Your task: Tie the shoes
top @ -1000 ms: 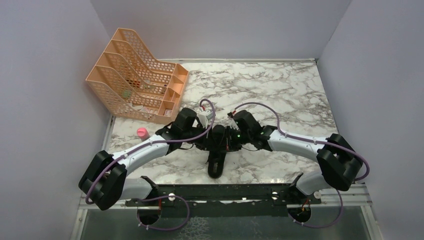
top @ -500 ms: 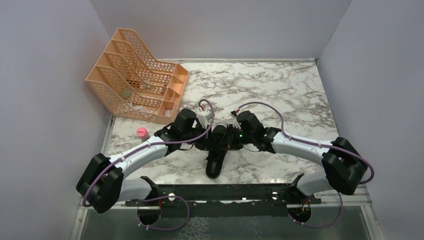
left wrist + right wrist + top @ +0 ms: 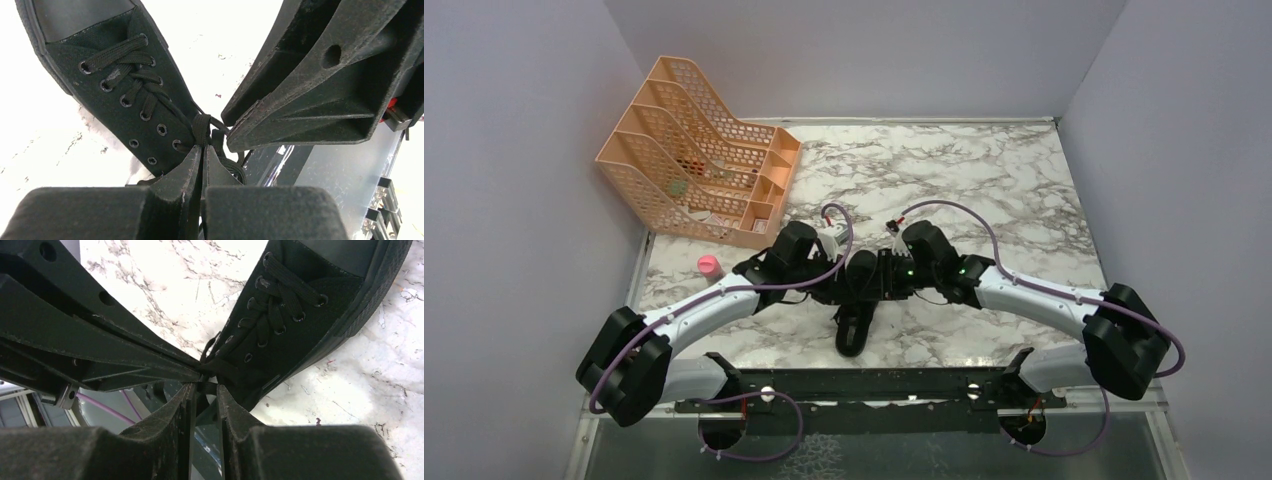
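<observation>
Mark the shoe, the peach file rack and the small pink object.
shoe (image 3: 85, 17): left wrist view, on its toe cap.
peach file rack (image 3: 686, 160): top view, on a mesh divider.
small pink object (image 3: 708, 266): top view, on its top.

Black shoe (laces black too), grey-veined white marble table, peach perforated rack
</observation>
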Controlling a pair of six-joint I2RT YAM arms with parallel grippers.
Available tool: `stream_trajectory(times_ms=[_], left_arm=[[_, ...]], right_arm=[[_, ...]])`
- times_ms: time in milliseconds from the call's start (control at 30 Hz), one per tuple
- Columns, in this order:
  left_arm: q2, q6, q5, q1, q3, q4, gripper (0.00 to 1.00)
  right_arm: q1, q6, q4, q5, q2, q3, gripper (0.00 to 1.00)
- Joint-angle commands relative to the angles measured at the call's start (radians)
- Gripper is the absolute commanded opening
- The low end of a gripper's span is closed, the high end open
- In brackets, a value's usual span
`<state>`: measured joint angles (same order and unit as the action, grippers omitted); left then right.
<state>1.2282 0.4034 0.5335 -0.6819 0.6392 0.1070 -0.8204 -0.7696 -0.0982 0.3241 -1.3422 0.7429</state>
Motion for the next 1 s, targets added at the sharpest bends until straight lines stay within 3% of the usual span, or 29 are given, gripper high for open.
stream_trajectory(times_ms=[0, 200, 400, 500, 967], left_arm=[[-0.029, -0.026, -0.017, 0.008, -0.021, 0.004, 0.03], [-0.029, -0.016, 0.002, 0.027, -0.023, -0.011, 0.02], [-0.026, -0.009, 0.007, 0.028, -0.021, -0.016, 0.02], [-0.024, -0.008, 0.013, 0.029, -0.018, -0.015, 0.02], [-0.017, -0.007, 0.032, 0.028, -0.008, -0.013, 0.02]], right_arm=[[0.003, 0.040, 0.006, 0.037, -0.002, -0.017, 0.26], [0.002, 0.048, 0.002, 0.045, -0.015, -0.011, 0.24], [0.003, 0.152, -0.058, 0.071, 0.025, -0.028, 0.34], [0.003, 0.219, -0.003, 0.108, 0.026, -0.070, 0.35], [0.003, 0.230, 0.089, 0.111, -0.047, -0.033, 0.21]])
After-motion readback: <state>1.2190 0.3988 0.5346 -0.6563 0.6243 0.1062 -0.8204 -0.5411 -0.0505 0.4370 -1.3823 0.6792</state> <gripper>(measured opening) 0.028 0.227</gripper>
